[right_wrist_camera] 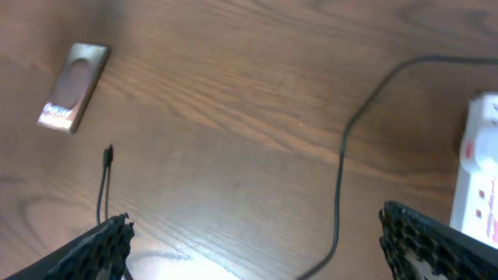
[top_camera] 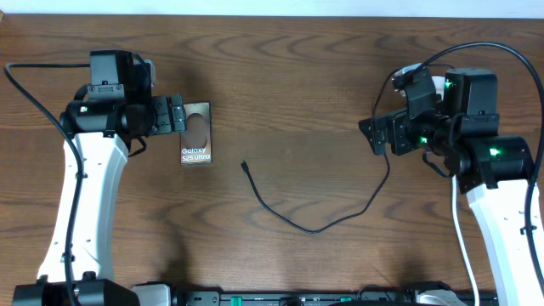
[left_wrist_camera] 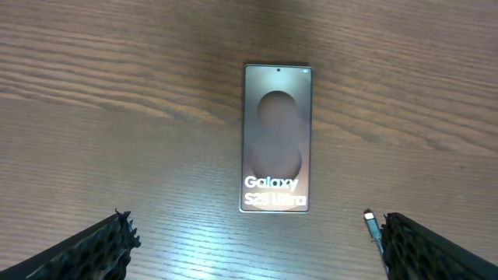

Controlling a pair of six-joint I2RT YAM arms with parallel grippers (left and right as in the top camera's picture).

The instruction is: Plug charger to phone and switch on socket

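The phone (top_camera: pixel 196 140) lies flat on the wooden table, dark brown with white "Galaxy S25 Ultra" text; the left wrist view shows the phone (left_wrist_camera: pixel 277 140) just ahead of my fingers. My left gripper (top_camera: pixel 180 114) (left_wrist_camera: pixel 257 249) hovers open at its upper left edge, holding nothing. The charger (top_camera: pixel 314 228) is a thin black cable looping across the table centre, its plug tip (top_camera: pixel 244 165) (left_wrist_camera: pixel 370 220) free, right of the phone. My right gripper (top_camera: pixel 372 136) (right_wrist_camera: pixel 253 249) is open and empty above the cable (right_wrist_camera: pixel 340 179). The socket (right_wrist_camera: pixel 481 167) (top_camera: pixel 437 84) is mostly hidden under the right arm.
A thick white cord (top_camera: pixel 460 242) runs down along the right arm. Black arm cables arc over both arms. The right wrist view shows the phone (right_wrist_camera: pixel 71 87) and the plug tip (right_wrist_camera: pixel 108 155) far to the left.
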